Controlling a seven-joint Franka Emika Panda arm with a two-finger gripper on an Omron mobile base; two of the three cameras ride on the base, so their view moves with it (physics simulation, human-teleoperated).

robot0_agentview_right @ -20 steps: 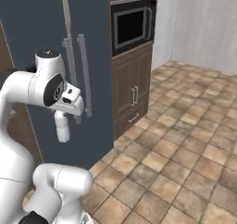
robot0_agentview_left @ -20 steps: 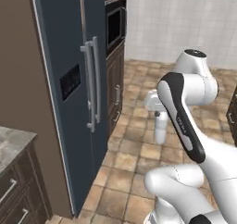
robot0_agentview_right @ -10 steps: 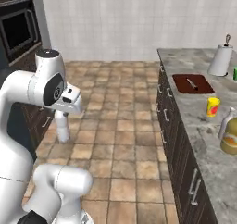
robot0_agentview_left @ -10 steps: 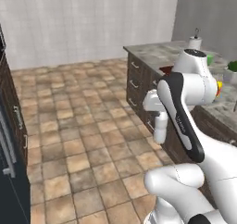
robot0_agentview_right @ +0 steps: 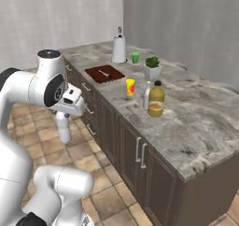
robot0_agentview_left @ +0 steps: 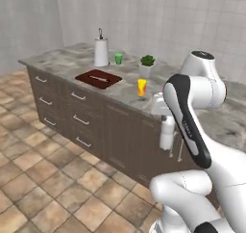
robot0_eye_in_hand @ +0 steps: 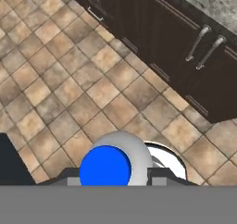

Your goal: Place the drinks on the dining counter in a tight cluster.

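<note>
White blue-capped bottle hangs upright, clamped in the gripper; dining counter lies ahead, higher.

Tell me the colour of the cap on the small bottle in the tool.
Bright blue; the cap tops the small white bottle, clearest in the hand view.

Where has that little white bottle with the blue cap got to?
The small bottle hangs in the pincer above the tiled floor, in front of the counter's brown cabinets.
</note>
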